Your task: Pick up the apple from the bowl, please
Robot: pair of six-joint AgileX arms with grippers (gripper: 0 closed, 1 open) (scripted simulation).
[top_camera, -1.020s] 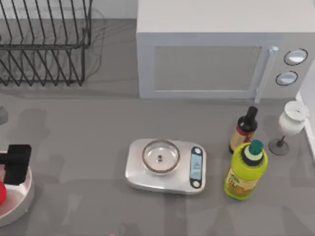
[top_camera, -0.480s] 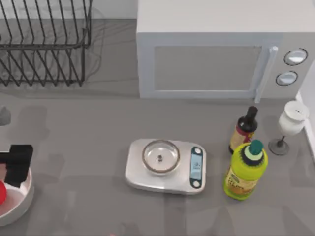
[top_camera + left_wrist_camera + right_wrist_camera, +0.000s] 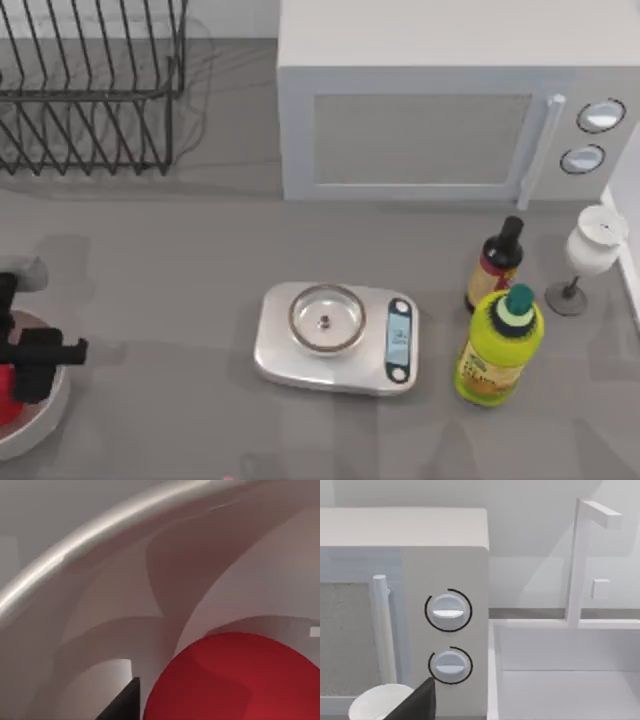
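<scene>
Red, round apple sits in the bowl under left gripper, fingers' state unclear.

Colours on the grey desk

Bright-red round apple lies in the glossy white-pinkish bowl; right of the bowl, a silver scale with steel dish, then a yellow-green bottle with dark-green cap, a dark bottle with red label, and a white microwave.

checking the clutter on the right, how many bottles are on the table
2. A dark bottle stands right of the scale, and a yellow-green bottle stands just in front of it. No others show; some may be out of frame.
</scene>
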